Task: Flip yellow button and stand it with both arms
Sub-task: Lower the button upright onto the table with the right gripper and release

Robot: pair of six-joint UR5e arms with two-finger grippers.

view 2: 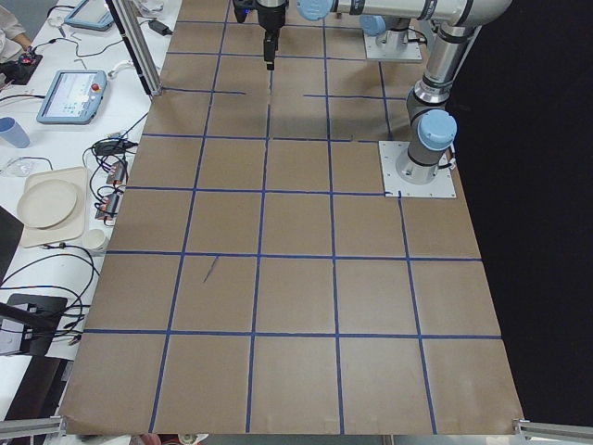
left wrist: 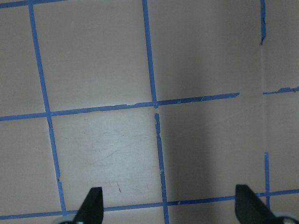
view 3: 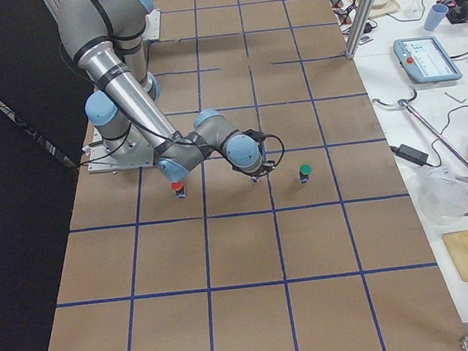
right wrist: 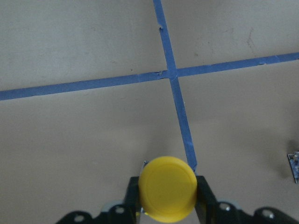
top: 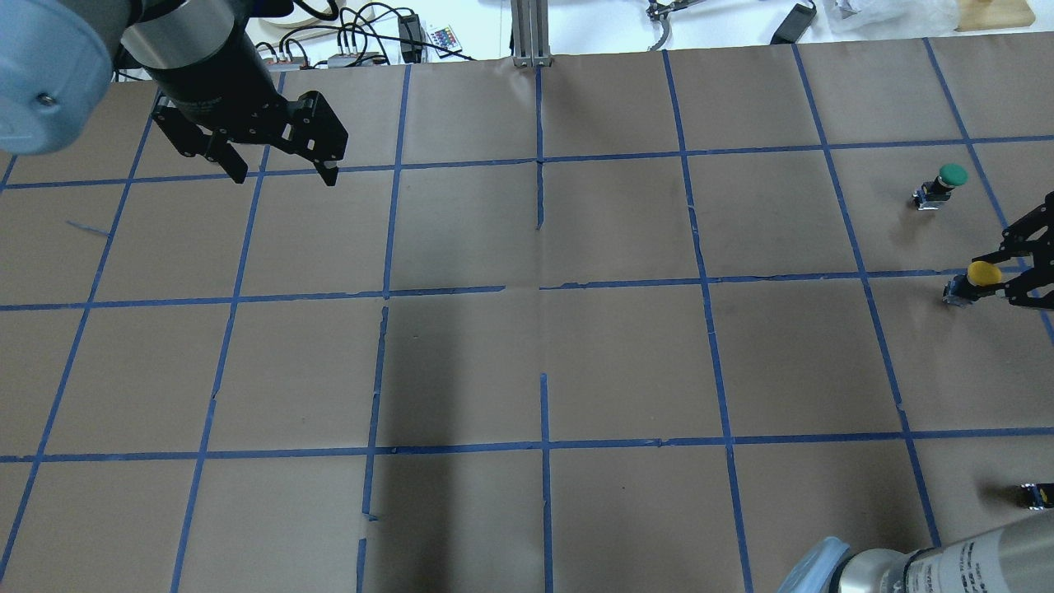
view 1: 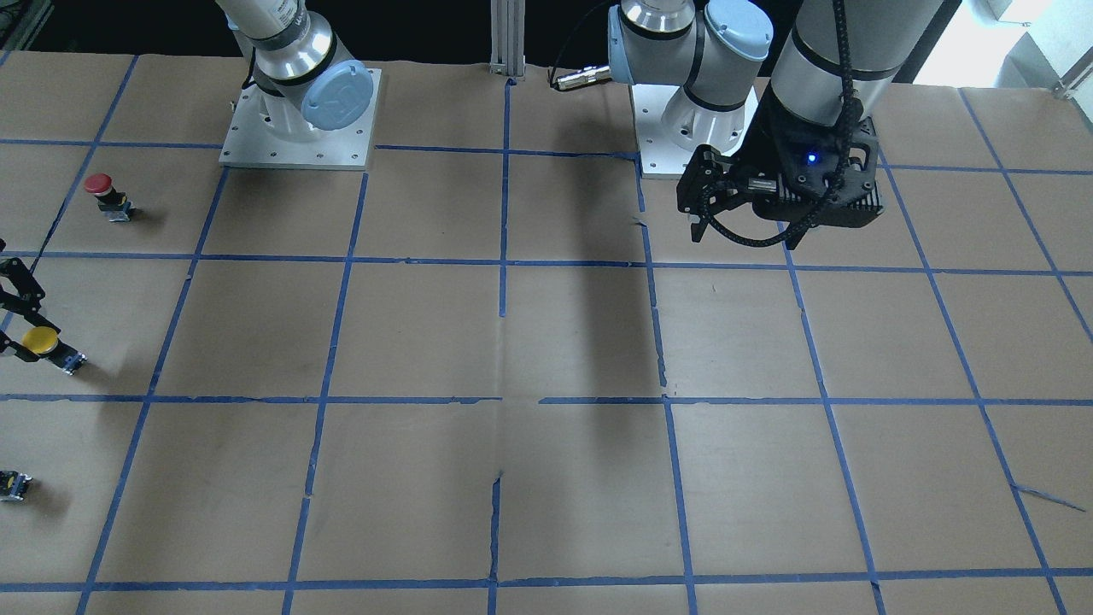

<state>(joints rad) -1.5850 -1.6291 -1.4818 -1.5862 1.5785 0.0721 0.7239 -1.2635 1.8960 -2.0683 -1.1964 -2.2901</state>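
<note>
The yellow button [right wrist: 167, 188] has a round yellow cap on a dark blocky body. It sits between my right gripper's [right wrist: 168, 198] fingers [right wrist: 205, 193], which press on both sides of it. In the front-facing view the button [view 1: 43, 342] leans, cap up, with its body low near the paper at the table's far left edge. In the overhead view it [top: 982, 273] is at the far right, with the right gripper [top: 1009, 268] reaching in from the edge. My left gripper [top: 280, 169] is open and empty, high above the far left of the table; it also shows in the left wrist view [left wrist: 169, 207].
A red-capped button [view 1: 102, 190] stands closer to the robot than the yellow one. A green-capped button [top: 947, 177] stands farther out. Its small dark body shows at the left edge of the front-facing view. Brown paper with a blue tape grid [top: 539, 284] covers the table.
</note>
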